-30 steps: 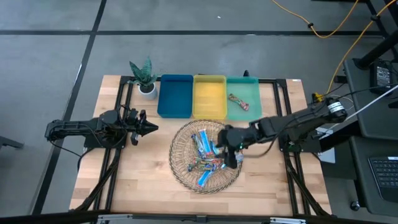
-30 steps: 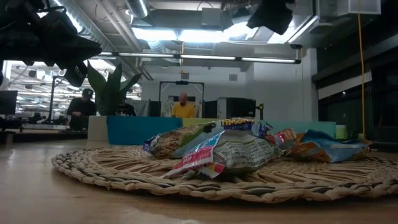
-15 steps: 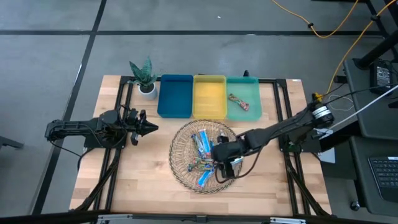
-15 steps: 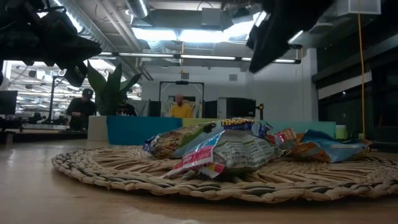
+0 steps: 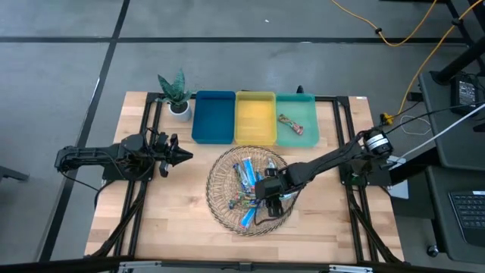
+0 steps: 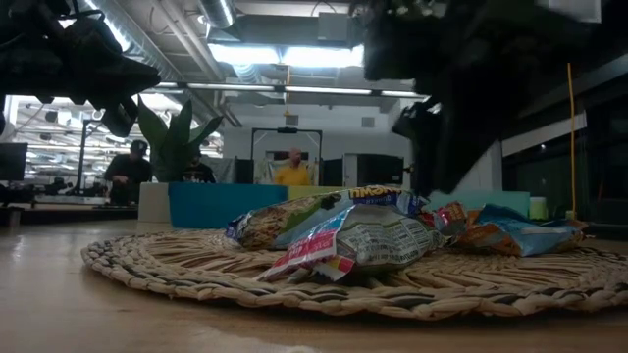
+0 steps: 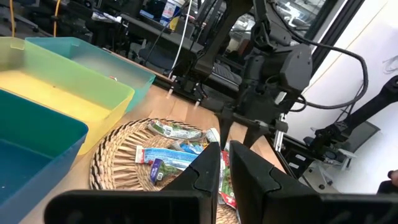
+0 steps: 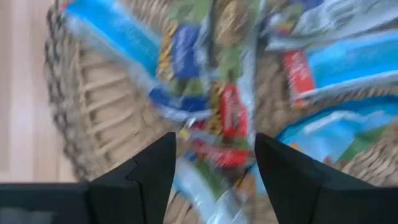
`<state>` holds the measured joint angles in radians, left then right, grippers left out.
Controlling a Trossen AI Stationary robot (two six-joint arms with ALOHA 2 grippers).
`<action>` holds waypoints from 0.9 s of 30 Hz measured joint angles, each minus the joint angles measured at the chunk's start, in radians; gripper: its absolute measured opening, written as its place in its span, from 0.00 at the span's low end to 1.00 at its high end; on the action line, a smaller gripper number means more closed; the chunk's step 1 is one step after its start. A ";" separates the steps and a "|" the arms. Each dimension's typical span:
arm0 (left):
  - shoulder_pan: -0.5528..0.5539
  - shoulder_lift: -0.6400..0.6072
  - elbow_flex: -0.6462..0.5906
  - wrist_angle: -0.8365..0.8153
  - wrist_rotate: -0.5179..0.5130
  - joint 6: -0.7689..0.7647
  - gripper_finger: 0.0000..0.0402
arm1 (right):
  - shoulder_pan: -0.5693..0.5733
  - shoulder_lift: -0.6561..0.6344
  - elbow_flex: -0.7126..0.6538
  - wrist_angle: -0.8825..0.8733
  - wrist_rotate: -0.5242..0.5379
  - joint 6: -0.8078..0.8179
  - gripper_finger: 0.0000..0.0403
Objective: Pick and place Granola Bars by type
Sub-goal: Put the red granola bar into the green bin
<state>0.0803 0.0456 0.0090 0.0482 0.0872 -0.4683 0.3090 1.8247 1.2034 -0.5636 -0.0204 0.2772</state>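
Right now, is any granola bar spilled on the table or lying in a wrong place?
Nothing stands out. The granola bars lie piled inside the woven basket, none on the bare table. One bar lies in the green tray. The right gripper hangs open over the pile.

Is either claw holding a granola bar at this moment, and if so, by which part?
Neither. The right claw hangs open above the bars in the basket; the left claw is shut and empty.

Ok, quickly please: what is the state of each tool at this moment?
Left tool: closed, holding nothing, waiting at the table's left side.
Right tool: open, empty, over the granola bars in the wicker basket.
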 joint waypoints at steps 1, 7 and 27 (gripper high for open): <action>0.000 0.000 0.000 0.000 0.000 0.000 0.08 | -0.006 0.003 0.000 -0.001 0.000 -0.005 0.55; 0.000 0.000 0.000 -0.002 0.000 0.000 0.08 | -0.037 0.041 0.000 -0.002 0.001 -0.027 0.55; 0.000 0.000 0.000 0.000 0.000 0.000 0.08 | -0.051 0.050 0.000 -0.002 -0.112 -0.054 0.03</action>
<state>0.0806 0.0460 0.0090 0.0480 0.0872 -0.4683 0.2585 1.8751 1.2034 -0.5655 -0.1329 0.2230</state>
